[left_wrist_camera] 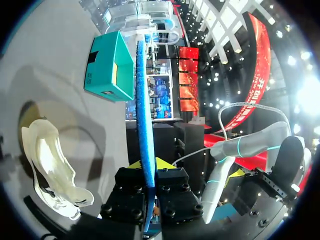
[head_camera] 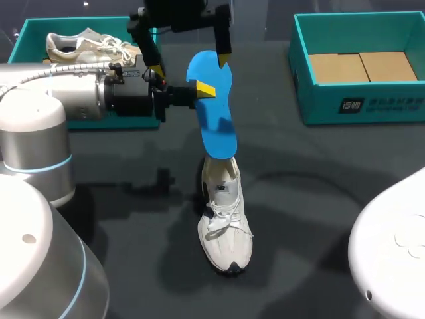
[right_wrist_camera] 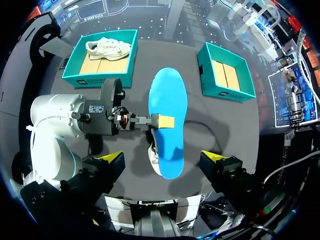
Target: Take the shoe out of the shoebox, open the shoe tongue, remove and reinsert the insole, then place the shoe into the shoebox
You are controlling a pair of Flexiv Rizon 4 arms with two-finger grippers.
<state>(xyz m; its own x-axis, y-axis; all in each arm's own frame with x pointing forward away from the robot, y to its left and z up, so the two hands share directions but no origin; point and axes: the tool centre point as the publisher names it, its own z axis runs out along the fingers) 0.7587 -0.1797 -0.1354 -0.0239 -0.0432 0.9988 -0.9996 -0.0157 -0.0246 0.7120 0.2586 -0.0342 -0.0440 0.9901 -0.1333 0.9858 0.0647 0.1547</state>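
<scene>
In the head view, my left gripper [head_camera: 204, 88] is clamped on the long edge of the blue insole [head_camera: 216, 123] and holds it in the air above the shoe [head_camera: 226, 226]. The insole's lower end sits at the shoe's heel opening; I cannot tell if they touch. The shoe stands on the table [head_camera: 319, 199], toe towards the camera. My right gripper [head_camera: 191, 66] hangs beyond the shoe, its 2 fingers wide apart on either side of the insole's upper end. 1 tip overlaps the insole's edge, contact unclear. Left and beyond the shoe, a box [head_camera: 26, 33] holds a second shoe [head_camera: 86, 45]. Right and beyond it, an open box [head_camera: 362, 100] shows only cardboard.

In the left wrist view, the insole [left_wrist_camera: 142, 100] runs edge-on between my 2 left fingers, both pressed on it. The shoe [left_wrist_camera: 47, 165] lies beside and below them.

In the right wrist view, my right fingers [right_wrist_camera: 112, 160] stand far apart and grip nothing. The insole [right_wrist_camera: 167, 120] lies ahead, covering most of the shoe [right_wrist_camera: 155, 156].
</scene>
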